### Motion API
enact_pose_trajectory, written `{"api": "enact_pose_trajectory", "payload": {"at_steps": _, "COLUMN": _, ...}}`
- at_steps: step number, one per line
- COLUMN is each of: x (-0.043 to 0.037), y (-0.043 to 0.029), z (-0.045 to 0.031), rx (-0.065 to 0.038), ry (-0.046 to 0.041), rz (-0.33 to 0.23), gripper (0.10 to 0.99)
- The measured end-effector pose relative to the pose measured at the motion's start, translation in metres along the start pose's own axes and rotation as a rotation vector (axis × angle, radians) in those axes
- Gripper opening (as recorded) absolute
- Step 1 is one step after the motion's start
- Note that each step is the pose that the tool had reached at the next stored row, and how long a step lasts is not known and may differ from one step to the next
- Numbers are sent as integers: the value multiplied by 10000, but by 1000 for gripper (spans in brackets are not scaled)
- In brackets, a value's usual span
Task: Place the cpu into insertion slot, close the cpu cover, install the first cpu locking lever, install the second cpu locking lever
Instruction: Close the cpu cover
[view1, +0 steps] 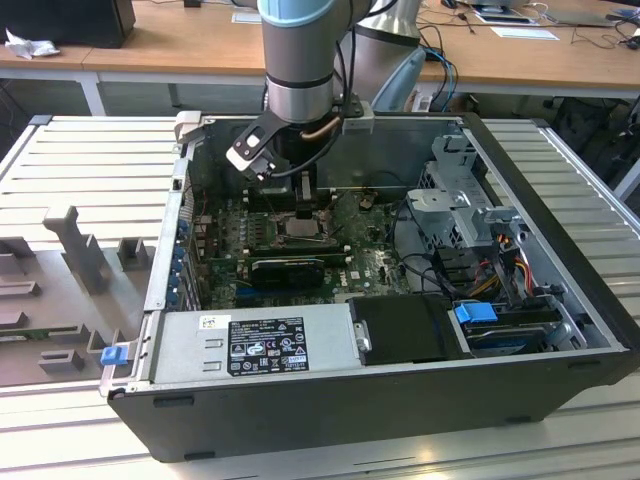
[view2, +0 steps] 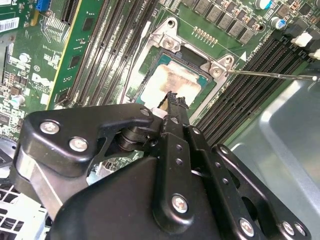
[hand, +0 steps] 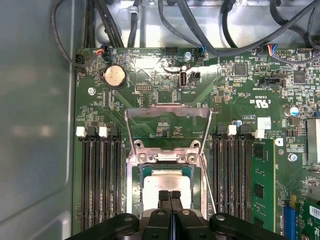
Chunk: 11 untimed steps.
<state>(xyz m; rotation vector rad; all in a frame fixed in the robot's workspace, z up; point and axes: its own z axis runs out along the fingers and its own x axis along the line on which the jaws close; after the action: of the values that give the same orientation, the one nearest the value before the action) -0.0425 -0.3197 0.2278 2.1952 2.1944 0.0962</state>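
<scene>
The cpu (hand: 167, 181) (view2: 172, 80), pale and silvery-beige, lies flat in the insertion slot (hand: 133, 185) (view2: 165, 42) on the green board. My gripper (hand: 169, 196) (view2: 174, 98) is shut with nothing between its fingers, its tips right over the cpu's top; I cannot tell if they touch it. The cpu cover (hand: 167, 106) is open, standing up from its hinged edge with the board visible through its opening. A thin wire locking lever (view2: 270, 75) (hand: 211, 190) sticks out unlatched beside the slot. In the exterior view the gripper (view1: 303, 195) hangs inside the case above the slot (view1: 300, 226).
Black memory slots (hand: 100, 180) (hand: 232, 180) flank the socket on both sides. A black card (view1: 288, 268), the power supply (view1: 250, 345) and a drive cage (view1: 460, 205) crowd the open case. Cables (hand: 210, 30) run past the board's edge, and the grey case wall (hand: 35, 125) is close.
</scene>
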Motion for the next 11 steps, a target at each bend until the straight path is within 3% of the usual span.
{"api": "enact_pose_trajectory", "payload": {"at_steps": 11, "x": 1, "y": 1, "z": -14, "rx": -1, "ry": 0, "rz": 0, "gripper": 106}}
